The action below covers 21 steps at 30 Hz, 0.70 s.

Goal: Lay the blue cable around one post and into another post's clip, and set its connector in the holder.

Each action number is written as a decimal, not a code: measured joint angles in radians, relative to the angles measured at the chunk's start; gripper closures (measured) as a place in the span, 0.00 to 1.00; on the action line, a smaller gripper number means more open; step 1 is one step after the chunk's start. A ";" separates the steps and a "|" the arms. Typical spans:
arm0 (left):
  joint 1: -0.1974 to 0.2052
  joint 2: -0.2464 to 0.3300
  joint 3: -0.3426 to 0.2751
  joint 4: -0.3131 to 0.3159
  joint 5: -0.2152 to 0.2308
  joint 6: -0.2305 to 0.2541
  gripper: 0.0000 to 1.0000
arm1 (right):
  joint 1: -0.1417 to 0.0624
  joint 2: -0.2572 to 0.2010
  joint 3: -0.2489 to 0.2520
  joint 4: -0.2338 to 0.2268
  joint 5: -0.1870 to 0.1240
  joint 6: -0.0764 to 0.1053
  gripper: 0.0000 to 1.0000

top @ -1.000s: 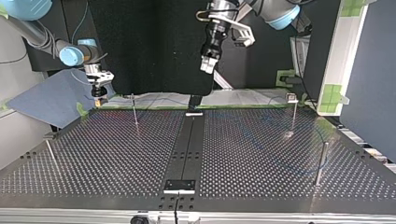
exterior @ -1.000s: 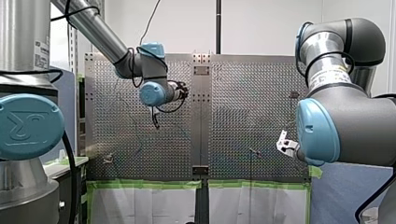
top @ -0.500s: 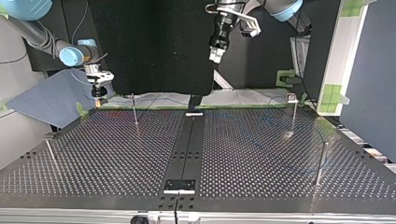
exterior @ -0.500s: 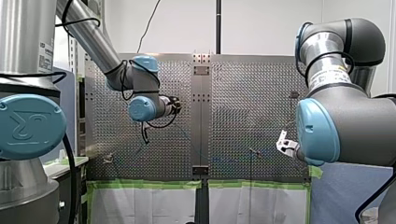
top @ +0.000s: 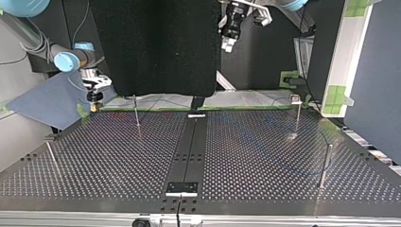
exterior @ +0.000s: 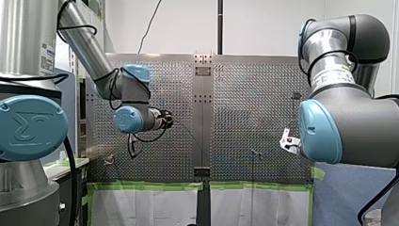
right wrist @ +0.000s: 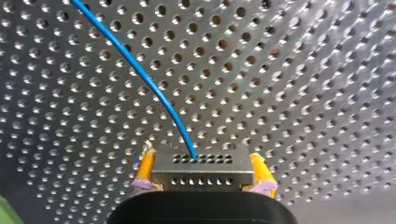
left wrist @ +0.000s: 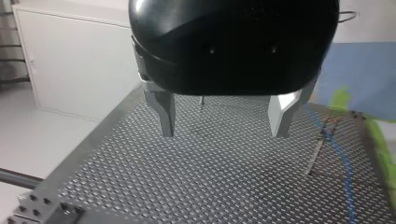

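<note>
Right gripper [right wrist: 201,158]: yellow pads [right wrist: 145,168] clamped on either end of a small grey rectangular metal connector with rows of tiny holes [right wrist: 201,173]. A thin blue cable [right wrist: 140,70] leaves the connector's top face and curves away ahead of the gripper, lying over the silver perforated metal table [right wrist: 303,93]. Connector sits close above the table surface; contact cannot be told. In the top view this gripper hangs low at the table's far corner, at the view's left, near a thin upright metal post [top: 136,113].

Left gripper [left wrist: 223,134]: bare metal fingers [left wrist: 164,112] spread wide, nothing between them. It is held well above the table. Under and beside it, another thin metal post [left wrist: 315,154] stands with the blue cable running just beside it. In the top view this gripper is high up near the middle, over the table's far edge. A post with a small clip on top [top: 297,112] stands at the view's right, well apart from both grippers.
</note>
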 joint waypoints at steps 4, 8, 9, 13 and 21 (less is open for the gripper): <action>0.004 0.000 -0.031 0.001 0.012 -0.001 0.00 | 0.006 -0.029 -0.001 0.034 0.002 -0.004 0.98; 0.008 0.000 -0.065 0.005 0.025 -0.003 0.00 | 0.017 -0.058 -0.001 0.068 0.002 -0.004 0.98; 0.009 0.000 -0.071 0.006 0.026 -0.003 0.00 | 0.019 -0.065 -0.002 0.075 0.002 -0.003 0.98; 0.011 0.000 -0.083 0.008 0.032 -0.005 0.00 | 0.030 -0.096 -0.002 0.104 0.012 0.002 0.98; 0.013 0.000 -0.085 0.016 0.034 -0.006 0.00 | 0.072 -0.164 -0.002 0.159 0.019 0.008 0.98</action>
